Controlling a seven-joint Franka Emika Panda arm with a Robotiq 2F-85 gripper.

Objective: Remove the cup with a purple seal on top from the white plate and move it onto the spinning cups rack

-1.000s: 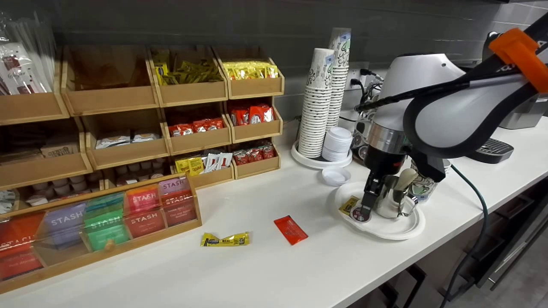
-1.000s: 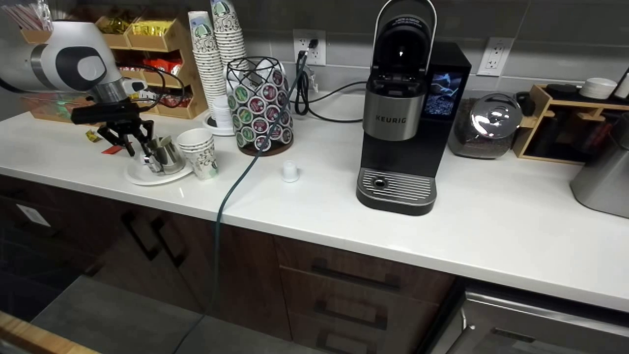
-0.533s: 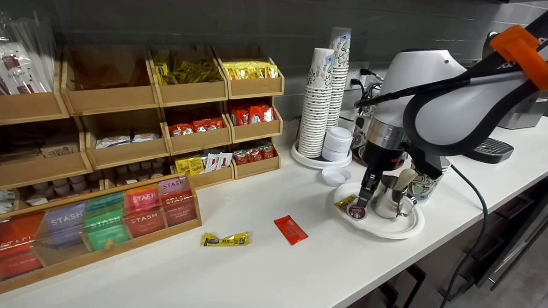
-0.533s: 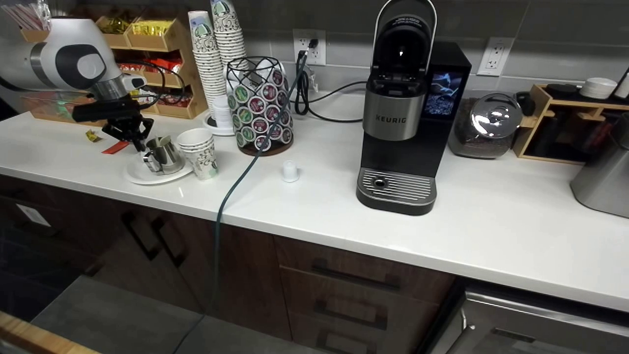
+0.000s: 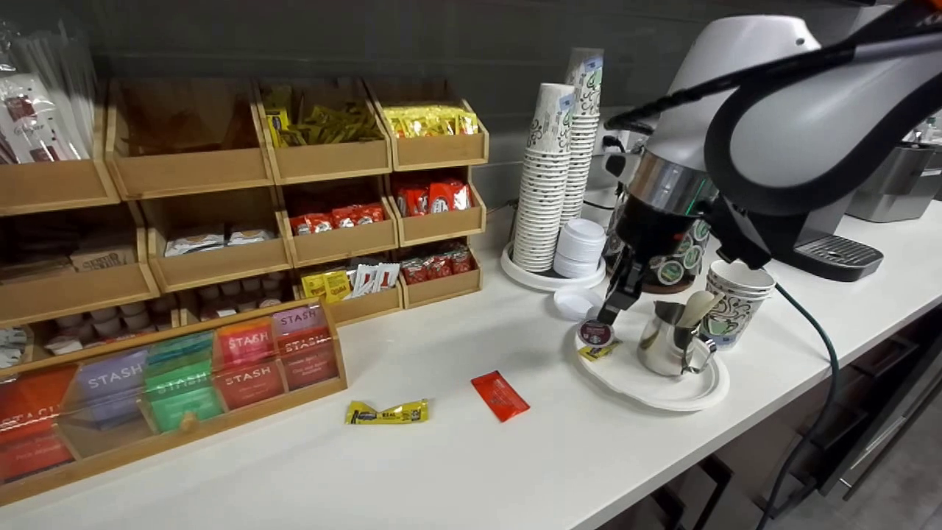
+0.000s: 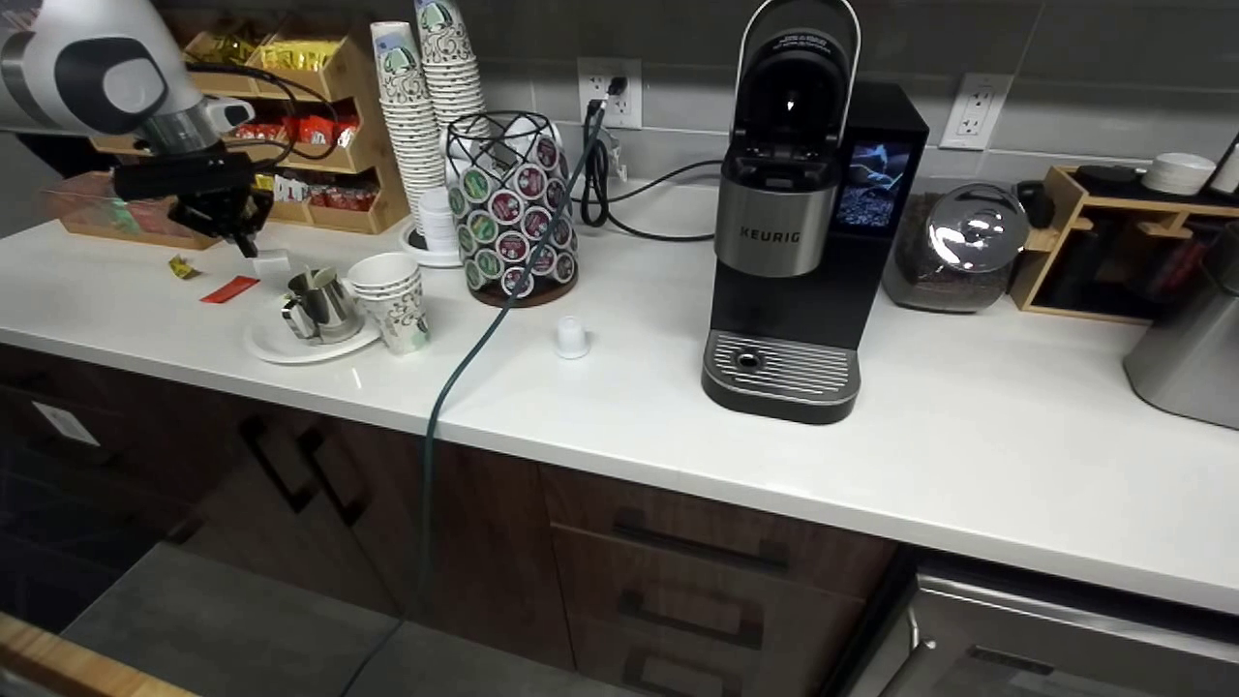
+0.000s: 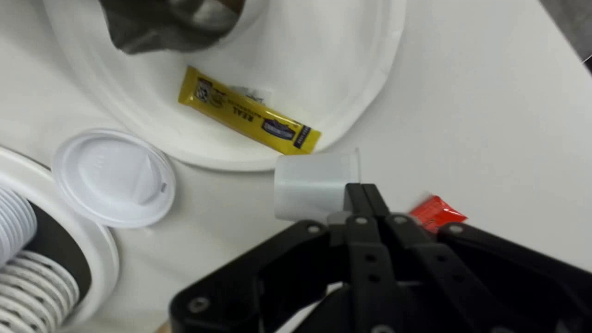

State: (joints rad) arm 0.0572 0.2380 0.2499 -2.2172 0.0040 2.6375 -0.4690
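Observation:
The cup with a purple seal (image 5: 595, 333) is a small white pod, its dark purplish top facing outward in an exterior view. It lies sideways in the air, with its pale body showing in the wrist view (image 7: 312, 185) and in an exterior view (image 6: 272, 259). My gripper (image 7: 366, 187) is shut on the pod's rim edge; its fingertips also show in both exterior views (image 5: 608, 315) (image 6: 251, 249). The white plate (image 5: 677, 398) is just beside and below the pod. The spinning cups rack (image 6: 508, 218) stands farther along the counter, partly hidden behind the arm in an exterior view (image 5: 681, 261).
A metal pitcher (image 5: 662, 346) and a yellow packet (image 7: 249, 113) are on the plate. Stacked paper cups (image 6: 392, 300) stand between plate and rack. A white lid (image 7: 113, 178) and tall cup stacks (image 5: 544, 191) are nearby. A cable (image 6: 474, 353) hangs before the rack.
A second ago the fingers were apart at the pod on the plate. They closed on it, and the pod has risen and moved off toward the plate's lid side, turned sideways.

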